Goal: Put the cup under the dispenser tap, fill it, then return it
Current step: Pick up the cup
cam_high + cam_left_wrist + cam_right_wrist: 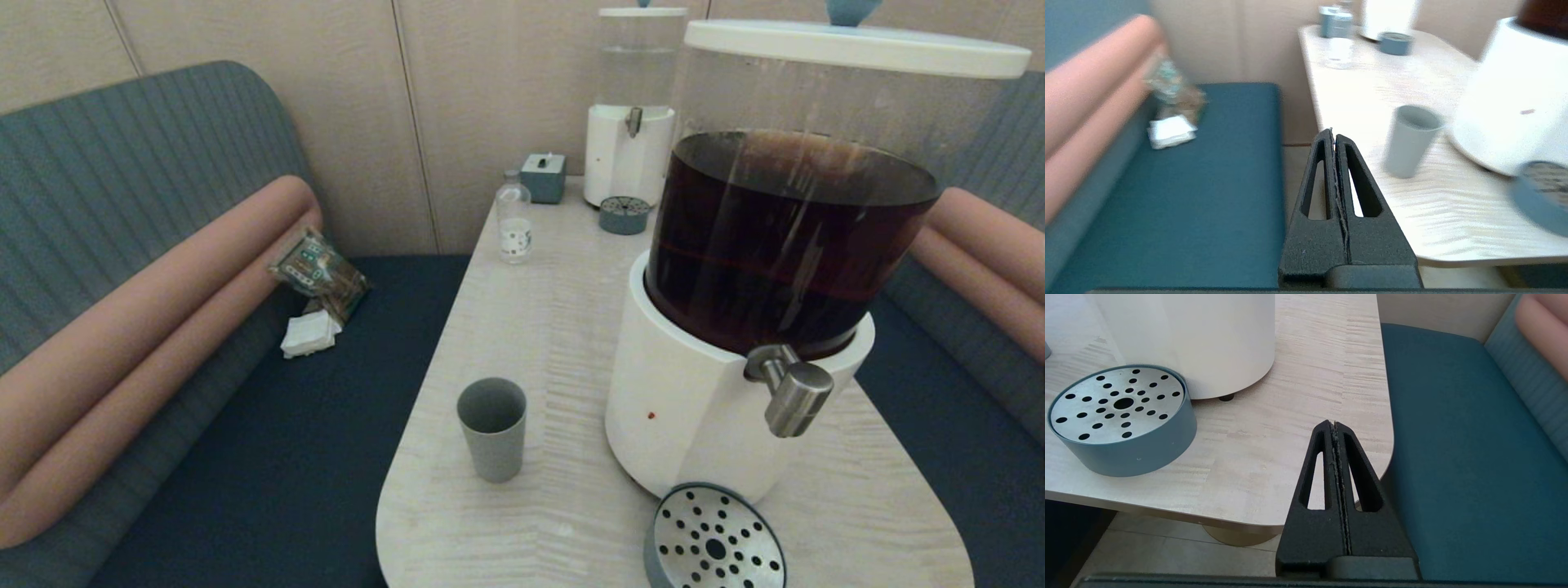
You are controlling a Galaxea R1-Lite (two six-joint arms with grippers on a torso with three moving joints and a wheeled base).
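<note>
The grey cup (pixel 492 438) stands upright and empty on the pale wood table (pixel 555 327), left of the large dispenser (pixel 767 269) with its dark brown liquid. The brushed-steel dispenser tap (pixel 792 394) juts out over a round perforated drip tray (pixel 713 541) near the front edge. Neither gripper shows in the head view. My left gripper (pixel 1333 132) is shut with nothing in it, off the table's front left edge, with the cup (pixel 1410 141) ahead and to its right. My right gripper (pixel 1332 424) is shut and empty at the front right corner, beside the drip tray (pixel 1122 416).
At the back of the table stand a smaller clear-liquid dispenser (pixel 633 122) with its own drip tray (pixel 624 215), a small clear bottle (pixel 514 219) and a teal box (pixel 544 177). Blue benches (pixel 286 441) flank the table; a snack packet (pixel 318 272) and a napkin lie on the left one.
</note>
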